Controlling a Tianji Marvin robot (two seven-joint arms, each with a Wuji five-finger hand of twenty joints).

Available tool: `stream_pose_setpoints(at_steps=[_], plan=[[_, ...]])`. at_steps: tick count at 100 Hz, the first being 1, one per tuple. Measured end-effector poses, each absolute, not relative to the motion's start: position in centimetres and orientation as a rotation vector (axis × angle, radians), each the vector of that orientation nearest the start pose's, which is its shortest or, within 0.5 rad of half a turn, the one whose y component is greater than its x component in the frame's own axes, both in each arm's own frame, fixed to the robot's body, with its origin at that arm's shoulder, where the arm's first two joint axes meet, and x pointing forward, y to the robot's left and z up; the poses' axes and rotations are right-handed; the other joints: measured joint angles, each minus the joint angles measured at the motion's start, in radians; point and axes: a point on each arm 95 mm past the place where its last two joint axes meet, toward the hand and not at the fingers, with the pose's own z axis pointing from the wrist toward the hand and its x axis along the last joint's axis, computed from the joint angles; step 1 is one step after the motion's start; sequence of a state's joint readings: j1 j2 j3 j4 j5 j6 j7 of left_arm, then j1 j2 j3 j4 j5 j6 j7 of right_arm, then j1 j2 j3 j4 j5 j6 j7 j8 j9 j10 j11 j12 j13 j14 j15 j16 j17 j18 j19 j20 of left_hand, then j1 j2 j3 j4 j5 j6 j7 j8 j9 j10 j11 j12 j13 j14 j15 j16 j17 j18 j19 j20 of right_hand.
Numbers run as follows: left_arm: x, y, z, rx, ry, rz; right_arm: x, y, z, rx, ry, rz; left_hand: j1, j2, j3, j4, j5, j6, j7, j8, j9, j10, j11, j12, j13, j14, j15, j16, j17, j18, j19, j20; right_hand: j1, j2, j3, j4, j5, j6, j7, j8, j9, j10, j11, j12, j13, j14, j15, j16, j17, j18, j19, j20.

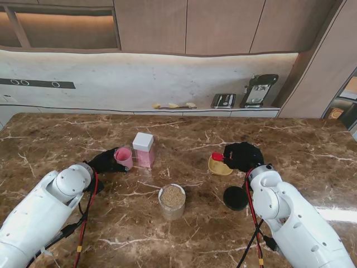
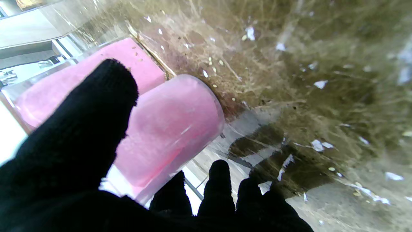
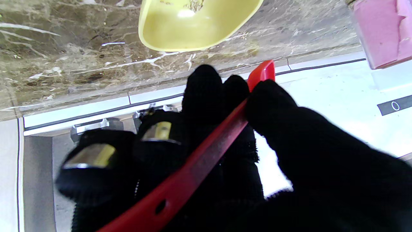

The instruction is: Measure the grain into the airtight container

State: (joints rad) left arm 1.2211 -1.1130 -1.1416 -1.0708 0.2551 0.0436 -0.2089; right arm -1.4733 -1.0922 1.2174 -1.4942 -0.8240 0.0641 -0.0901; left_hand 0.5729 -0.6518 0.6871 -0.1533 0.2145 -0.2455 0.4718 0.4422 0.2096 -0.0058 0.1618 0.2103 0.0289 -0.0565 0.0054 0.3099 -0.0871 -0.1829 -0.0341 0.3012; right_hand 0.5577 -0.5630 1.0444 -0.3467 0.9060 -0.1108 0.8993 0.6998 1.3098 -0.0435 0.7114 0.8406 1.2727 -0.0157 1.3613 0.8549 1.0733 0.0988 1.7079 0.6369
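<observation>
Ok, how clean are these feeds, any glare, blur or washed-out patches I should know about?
Stand view: sharp and evenly lit, with one bright glare streak on the marble table by the right arm. Left wrist view: the tabletop is soft and smeared, and the pink cup is hazy behind the left hand. Right wrist view: the background is blown out white and the right hand fingertips are blurred.

Left hand (image 1: 106, 162) in black glove, fingers open, thumb (image 2: 96, 106) forward; right hand (image 1: 243, 156) closed tight, both arms reaching forward
</observation>
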Motion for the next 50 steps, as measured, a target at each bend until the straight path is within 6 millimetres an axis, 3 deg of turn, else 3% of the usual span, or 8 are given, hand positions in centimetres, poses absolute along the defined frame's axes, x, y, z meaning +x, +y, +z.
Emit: stream_pose_setpoints(at_steps=[23,38,50], plan=[[48.6,6.9,-38.9,-2.154,1.19,-1.463,43.4,-3.4,-31.9,1.369,1.29,1.478,0.0,-0.022,0.0,0.0,0.0,0.0,-0.112,-0.135,-0.022,0.001,-0.061,0.012,-0.01,-0.007,-0.031,-0.048,-0.015,-0.006,-0.039,-0.045,0.0,0.0,0.0,0.0,0.0,0.0,0.0,0.0,0.0,0.0,0.0,0.0,0.0,-0.001,0.002,0.0,0.0,-0.001,0.002,0.0],[48.9,6.5,-39.4,-2.168,1.112,-1.491,43.4,-3.6,-31.9,1.368,1.292,1.474,0.0,-0.022,0.021,0.0,0.036,0.0,-0.062,-0.136,-0.022,0.001,-0.062,0.03,-0.014,-0.028,-0.034,-0.051,-0.025,-0.035,-0.049,-0.055,0.0,0.0,0.0,0.0,0.0,-0.001,0.0,0.0,0.0,-0.002,0.0,0.0,0.0,-0.003,0.002,0.0,0.0,-0.003,0.002,0.0],[49.1,6.2,-39.6,-2.176,1.127,-1.489,43.4,-3.6,-31.9,1.368,1.296,1.471,0.0,0.001,0.022,0.0,0.083,-0.004,0.056,-0.057,-0.022,0.001,-0.062,0.038,-0.049,-0.036,-0.068,-0.064,-0.049,-0.041,-0.109,-0.08,0.0,0.0,0.0,0.0,0.0,-0.001,0.0,0.0,0.0,-0.005,0.001,0.0,0.0,-0.005,0.002,0.0,0.0,-0.005,0.002,0.0]])
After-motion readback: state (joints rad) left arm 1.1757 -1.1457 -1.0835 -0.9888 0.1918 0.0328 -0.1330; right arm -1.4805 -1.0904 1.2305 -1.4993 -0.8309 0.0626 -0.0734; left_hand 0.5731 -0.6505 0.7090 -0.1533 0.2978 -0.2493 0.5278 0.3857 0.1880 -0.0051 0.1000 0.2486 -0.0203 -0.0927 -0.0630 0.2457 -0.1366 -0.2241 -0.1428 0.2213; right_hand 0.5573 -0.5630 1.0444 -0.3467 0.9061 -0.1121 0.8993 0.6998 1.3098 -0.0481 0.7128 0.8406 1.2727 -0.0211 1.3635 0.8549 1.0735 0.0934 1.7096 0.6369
